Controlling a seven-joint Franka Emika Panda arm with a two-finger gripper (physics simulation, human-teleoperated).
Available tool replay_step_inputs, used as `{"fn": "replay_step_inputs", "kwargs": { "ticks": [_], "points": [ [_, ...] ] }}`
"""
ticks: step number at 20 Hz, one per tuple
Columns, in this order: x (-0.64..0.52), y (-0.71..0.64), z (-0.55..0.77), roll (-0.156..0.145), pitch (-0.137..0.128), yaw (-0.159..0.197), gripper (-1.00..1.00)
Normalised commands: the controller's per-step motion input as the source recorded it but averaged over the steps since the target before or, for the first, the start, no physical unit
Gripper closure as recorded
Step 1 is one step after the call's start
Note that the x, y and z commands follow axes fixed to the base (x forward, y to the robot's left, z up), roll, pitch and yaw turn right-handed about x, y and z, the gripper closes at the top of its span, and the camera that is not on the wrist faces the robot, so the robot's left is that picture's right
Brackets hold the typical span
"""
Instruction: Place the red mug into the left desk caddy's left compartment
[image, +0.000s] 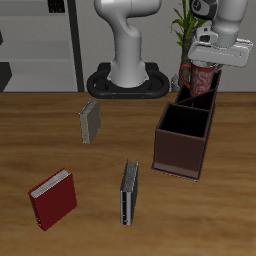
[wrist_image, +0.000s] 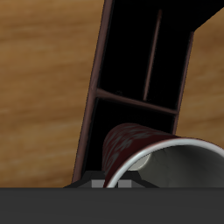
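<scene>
The red mug (image: 200, 78) hangs in the air under the gripper (image: 205, 66), just above the far end of the left desk caddy (image: 185, 140), where the taller slanted panels stand. In the wrist view the red mug (wrist_image: 136, 150) lies close against the camera, its pale rim and mottled wall filling the near field, with the caddy's dark sections directly beyond it. The fingers appear closed on the mug's rim or wall, though the grip itself is hidden by the mug and the hand's body, so the exact hold is a judgement. The caddy's long axis runs from the table's back toward its front, and the left compartment (image: 197, 100) sits almost straight below the mug. The coming move is chiefly a descent, with perhaps a small correction along that axis.
</scene>
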Motion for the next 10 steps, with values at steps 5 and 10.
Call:
{"fn": "replay_step_inputs", "kwargs": {
  "ticks": [5,10],
  "points": [
    [0.11,0.05,-0.25,0.011,0.038,-0.003,1.00],
    [0.07,0.09,-0.38,-0.002,0.066,-0.038,1.00]
  ]
}}
